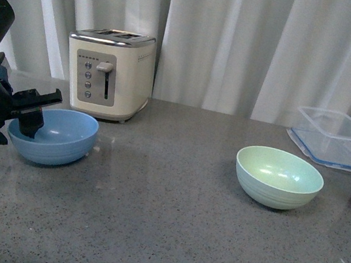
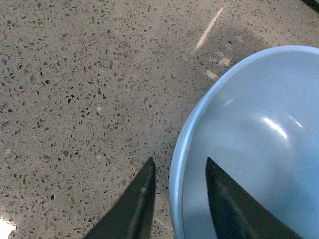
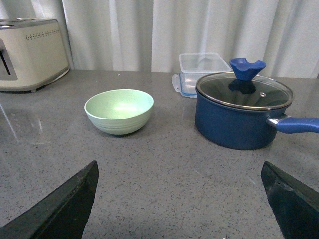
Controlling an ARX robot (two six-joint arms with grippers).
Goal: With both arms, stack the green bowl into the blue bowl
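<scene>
The blue bowl (image 1: 56,135) sits on the counter at the left, in front of the toaster. My left gripper (image 1: 30,118) is open and straddles its near-left rim: in the left wrist view one finger (image 2: 135,204) is outside the blue bowl (image 2: 259,144) and the other (image 2: 224,199) inside, neither clamped on the wall. The green bowl (image 1: 278,177) stands upright and empty at centre right. My right gripper (image 3: 179,199) is wide open above bare counter, well short of the green bowl (image 3: 118,110). The right arm is out of the front view.
A cream toaster (image 1: 108,72) stands behind the blue bowl. A clear lidded container (image 1: 333,137) sits at the back right. A dark navy pot (image 3: 241,113) with glass lid and blue handle stands right of the green bowl. White curtains back the grey speckled counter (image 1: 160,235).
</scene>
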